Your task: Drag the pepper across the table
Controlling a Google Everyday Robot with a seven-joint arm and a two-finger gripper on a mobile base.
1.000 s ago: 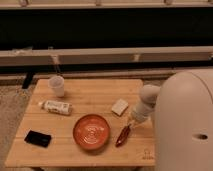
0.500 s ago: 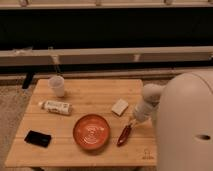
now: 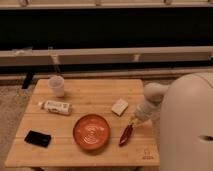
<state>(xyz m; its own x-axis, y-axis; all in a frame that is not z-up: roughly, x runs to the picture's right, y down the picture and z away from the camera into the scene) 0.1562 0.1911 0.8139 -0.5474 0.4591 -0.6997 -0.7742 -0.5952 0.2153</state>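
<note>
Slim, glossy dark-red pepper (image 3: 126, 135) on the slatted wooden desk (image 3: 100, 95)
It lies at 3 o'clock of the round orange plate (image 3: 92, 132). The end effector (image 3: 134, 120) sits at its 1 o'clock end, and I cannot tell its grip. A pale square block (image 3: 119, 107) lies at the pepper's 12 o'clock.

Pale arm (image 3: 151, 96) angled down from the bulky body (image 3: 187, 125), hand (image 3: 133, 120) low at its tip, down-left.

Table (image 3: 95, 97) is made of light wood slats, matt finish. Pepper (image 3: 126, 135) is seen dark-red, glossy. Plate (image 3: 92, 132) looks smooth, approx. semi-gloss. Gripper (image 3: 134, 120), at pepper's upper end, is cased in smooth pale plastic.
</note>
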